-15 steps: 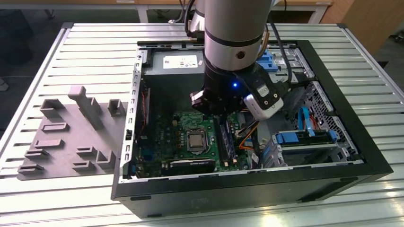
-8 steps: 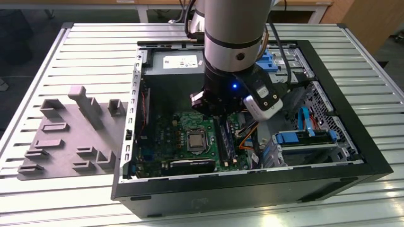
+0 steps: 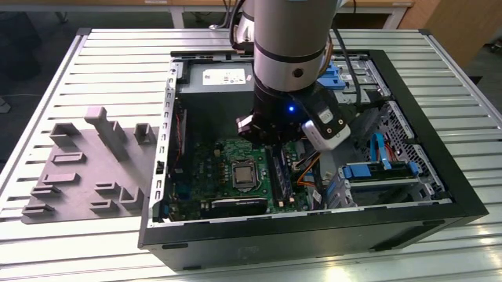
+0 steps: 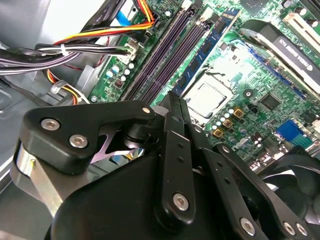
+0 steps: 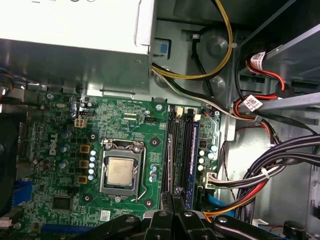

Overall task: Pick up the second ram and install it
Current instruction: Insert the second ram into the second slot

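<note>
Slatted metal table, open PC case on top. The gripper was clamped on the second ram, low over the black slots. Install step, I'd say. It'd need the stick square to a slot before any push.

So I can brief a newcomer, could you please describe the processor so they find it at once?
Look inside the open black computer case, at the green motherboard. Near the board's middle sits the processor, a flat silver square in a metal frame, unlike the long dark slots beside it.
</note>
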You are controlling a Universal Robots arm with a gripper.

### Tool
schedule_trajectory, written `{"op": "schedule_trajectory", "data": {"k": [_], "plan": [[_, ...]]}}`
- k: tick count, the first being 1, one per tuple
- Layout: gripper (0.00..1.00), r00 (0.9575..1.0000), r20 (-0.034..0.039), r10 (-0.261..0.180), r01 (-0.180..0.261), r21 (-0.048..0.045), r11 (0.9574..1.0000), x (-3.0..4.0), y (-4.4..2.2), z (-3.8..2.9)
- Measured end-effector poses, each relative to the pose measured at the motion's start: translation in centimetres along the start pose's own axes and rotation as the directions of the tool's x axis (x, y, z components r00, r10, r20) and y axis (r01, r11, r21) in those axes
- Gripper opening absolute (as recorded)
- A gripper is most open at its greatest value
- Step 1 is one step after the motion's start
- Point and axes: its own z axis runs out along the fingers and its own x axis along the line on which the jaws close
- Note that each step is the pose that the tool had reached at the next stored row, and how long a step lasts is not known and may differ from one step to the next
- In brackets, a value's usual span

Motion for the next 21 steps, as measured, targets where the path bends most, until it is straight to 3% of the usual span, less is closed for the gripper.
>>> {"op": "schedule_trajectory", "data": {"k": [21], "plan": [[0.11,0.9996,0.0005,0.029,-0.029,0.0017,0.9996,-0.11,-0.03,0.57]]}}
